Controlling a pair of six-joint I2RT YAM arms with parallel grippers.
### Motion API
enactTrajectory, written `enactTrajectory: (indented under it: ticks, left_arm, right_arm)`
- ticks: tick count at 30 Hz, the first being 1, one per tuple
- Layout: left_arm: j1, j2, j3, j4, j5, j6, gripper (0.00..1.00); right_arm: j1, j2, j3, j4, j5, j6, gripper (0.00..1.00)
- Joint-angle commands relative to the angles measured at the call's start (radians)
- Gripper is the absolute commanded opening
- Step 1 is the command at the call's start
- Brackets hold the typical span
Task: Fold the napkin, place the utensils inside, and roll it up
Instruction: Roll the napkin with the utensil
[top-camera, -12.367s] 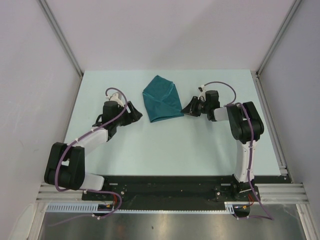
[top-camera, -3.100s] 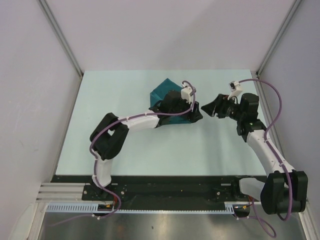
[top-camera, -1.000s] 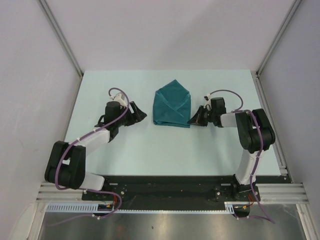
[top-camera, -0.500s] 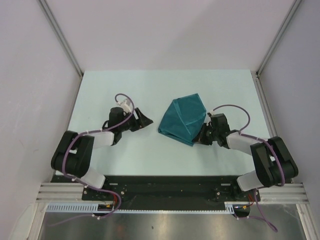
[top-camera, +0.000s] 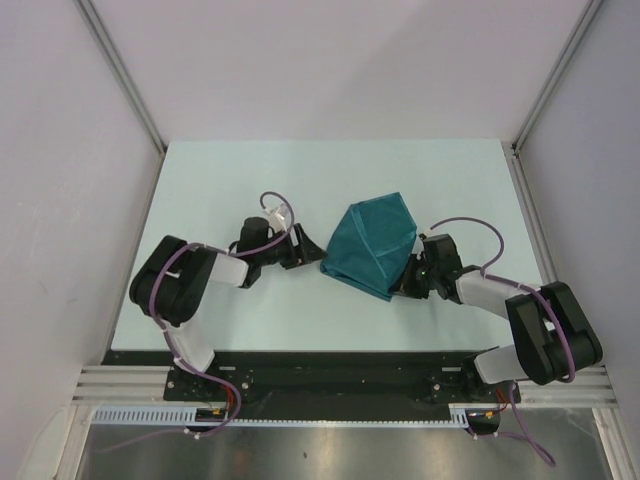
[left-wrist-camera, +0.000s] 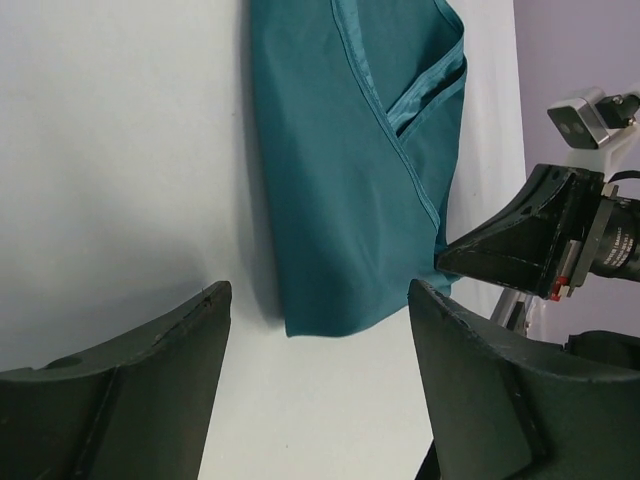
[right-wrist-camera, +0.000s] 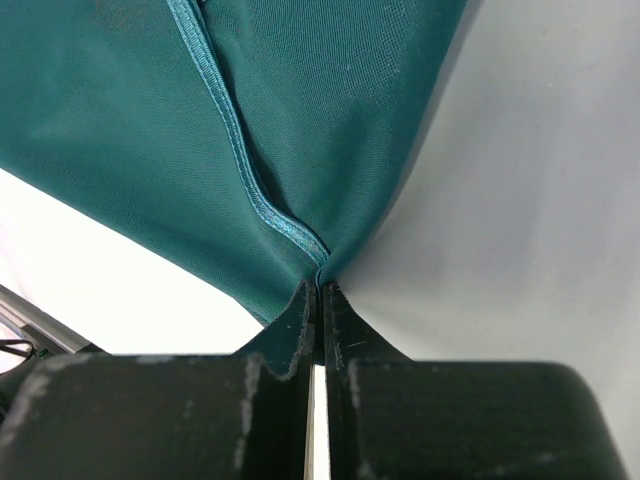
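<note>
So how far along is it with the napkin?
Done: the napkin is folded into a packet. In hand: the right end effector is shut on its edge, the left end effector open beside it. Left: utensils, none in sight, then rolling.
</note>
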Motion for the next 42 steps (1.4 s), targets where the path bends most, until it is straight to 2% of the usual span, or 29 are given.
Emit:
enactTrajectory:
  ticks: [1, 14, 23, 25, 30, 31, 34, 35, 36, 37, 39, 40, 42]
  left_arm:
    - [-0.023, 0.042, 0.056, 0.014, 0.032, 0.040, 0.76]
    - [-0.057, 0.074, 0.100, -0.068, 0.042, 0.078, 0.64]
    - [-0.066, 0.089, 0.123, -0.124, 0.019, 0.102, 0.38]
    - [-0.069, 0.092, 0.125, -0.128, 0.019, 0.101, 0.35]
    - [-0.069, 0.097, 0.144, -0.137, 0.023, 0.099, 0.19]
    - [-0.069, 0.100, 0.149, -0.144, 0.028, 0.098, 0.17]
    - [-0.069, 0.106, 0.172, -0.160, 0.045, 0.087, 0.04]
    - [-0.069, 0.103, 0.177, -0.166, 0.045, 0.078, 0.00]
    - [-0.069, 0.102, 0.187, -0.186, 0.045, 0.072, 0.00]
    - [-0.069, 0.100, 0.192, -0.200, 0.045, 0.063, 0.00]
    - [-0.069, 0.085, 0.203, -0.235, 0.039, 0.052, 0.00]
    - [-0.068, 0.080, 0.207, -0.253, 0.033, 0.041, 0.00]
    - [-0.068, 0.068, 0.224, -0.299, 0.026, 0.040, 0.00]
  right_arm:
    - [0.001, 0.021, -0.014, 0.000, 0.023, 0.007, 0.00]
    - [-0.010, 0.033, -0.030, 0.023, 0.025, 0.009, 0.00]
    - [-0.018, 0.030, -0.037, 0.025, 0.029, 0.007, 0.00]
    - [-0.021, 0.027, -0.040, 0.023, 0.031, 0.005, 0.00]
    - [-0.023, 0.007, -0.032, 0.023, 0.038, -0.007, 0.02]
    - [-0.024, -0.011, -0.026, 0.012, 0.048, -0.013, 0.04]
    - [-0.012, -0.074, 0.017, -0.050, 0.098, -0.072, 0.23]
    - [-0.003, -0.102, 0.031, -0.069, 0.116, -0.091, 0.36]
    - [0.008, -0.129, 0.063, -0.105, 0.138, -0.112, 0.42]
    - [0.039, -0.189, 0.077, -0.121, 0.202, -0.160, 0.53]
    - [0.075, -0.243, 0.107, -0.132, 0.271, -0.212, 0.64]
    - [0.101, -0.280, 0.117, -0.126, 0.311, -0.261, 0.74]
    - [0.167, -0.289, 0.129, -0.085, 0.373, -0.310, 0.77]
